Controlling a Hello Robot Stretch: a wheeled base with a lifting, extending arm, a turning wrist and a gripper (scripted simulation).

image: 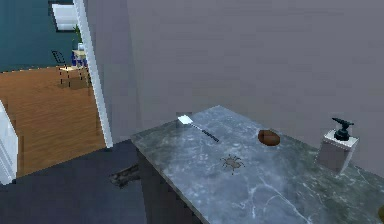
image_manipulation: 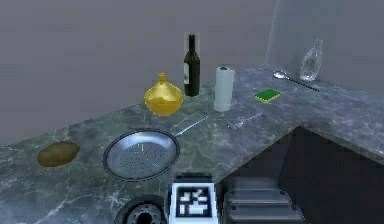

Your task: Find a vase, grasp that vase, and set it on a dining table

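Currently, the gripper (image_manipulation: 146,212) sits at the arm side view's bottom edge, left of a white marker square (image_manipulation: 193,200), with only its dark body visible. The setting of its fingers cannot be determined, nor whether it holds anything. The vase (image_manipulation: 163,97), a squat yellow vessel, stands upright on the grey marble counter (image_manipulation: 90,135), well apart from the gripper and farther up the picture. A round metal pan (image_manipulation: 142,155) lies between the two. A dark bottle (image_manipulation: 191,65) stands just right of the vase. A clear glass vessel (image_manipulation: 313,62), possibly a second vase, stands at the counter's far right.
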